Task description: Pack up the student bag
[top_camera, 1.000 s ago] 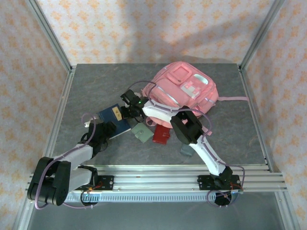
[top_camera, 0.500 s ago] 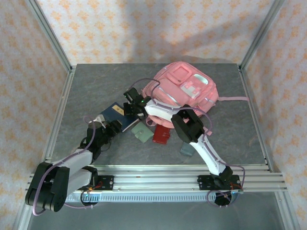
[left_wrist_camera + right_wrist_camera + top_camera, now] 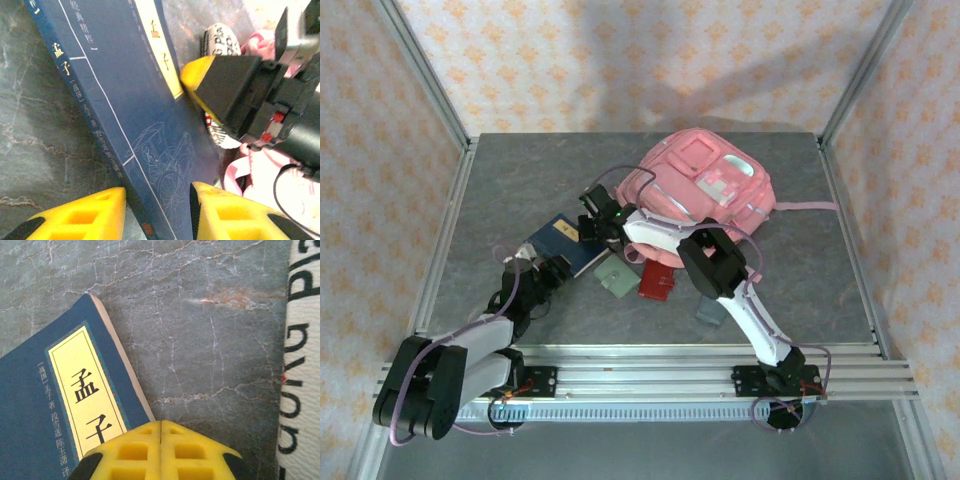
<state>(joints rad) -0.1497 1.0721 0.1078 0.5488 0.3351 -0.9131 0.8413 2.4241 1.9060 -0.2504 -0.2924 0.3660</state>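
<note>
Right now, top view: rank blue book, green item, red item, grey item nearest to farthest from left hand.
1. Blue book, right at the left hand.
2. Green item, just right of it.
3. Red item, further right.
4. Grey item, farthest right, nearest the front.

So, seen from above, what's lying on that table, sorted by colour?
Pink: 1, the student bag
Blue: 1, a book
Green: 1, a small flat pouch
Red: 1, a flat case
Grey: 1, a small object
White: 1, a small pouch with black lettering
Total: 6
</note>
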